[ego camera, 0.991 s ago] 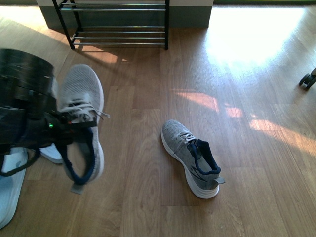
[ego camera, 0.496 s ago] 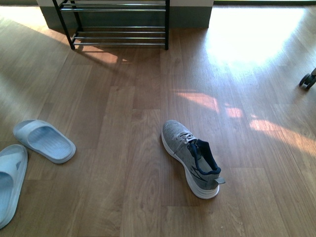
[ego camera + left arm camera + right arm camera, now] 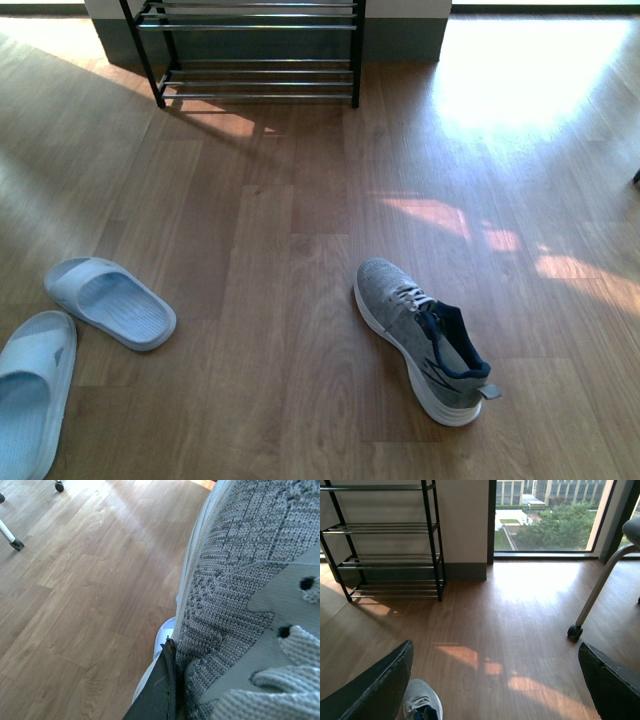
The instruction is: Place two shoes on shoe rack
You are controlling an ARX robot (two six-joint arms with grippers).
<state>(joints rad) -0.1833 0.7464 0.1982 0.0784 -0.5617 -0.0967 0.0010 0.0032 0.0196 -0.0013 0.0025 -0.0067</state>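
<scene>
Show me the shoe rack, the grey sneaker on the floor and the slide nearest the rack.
shoe rack [image 3: 357,55], front view, right post.
grey sneaker [image 3: 388,288], front view, knit toe.
slide [image 3: 76,282], front view, strap.

Floor sneaker [image 3: 425,340] and held sneaker [image 3: 250,580] grey knit, white-soled; slides [image 3: 110,302] pale blue; shoe rack [image 3: 250,26] black with chrome rails; flooring [image 3: 300,200] brown woodgrain.

Grey sneakers, two: a first sneaker [image 3: 425,340] on the floor at near right, and a second sneaker [image 3: 250,580] filling the left wrist view

Pale blue slides, two: a first slide [image 3: 110,302] at near left, and a second slide [image 3: 30,390] nearer still, at the left edge

Shoe rack [image 3: 255,50], one, at far left
</scene>
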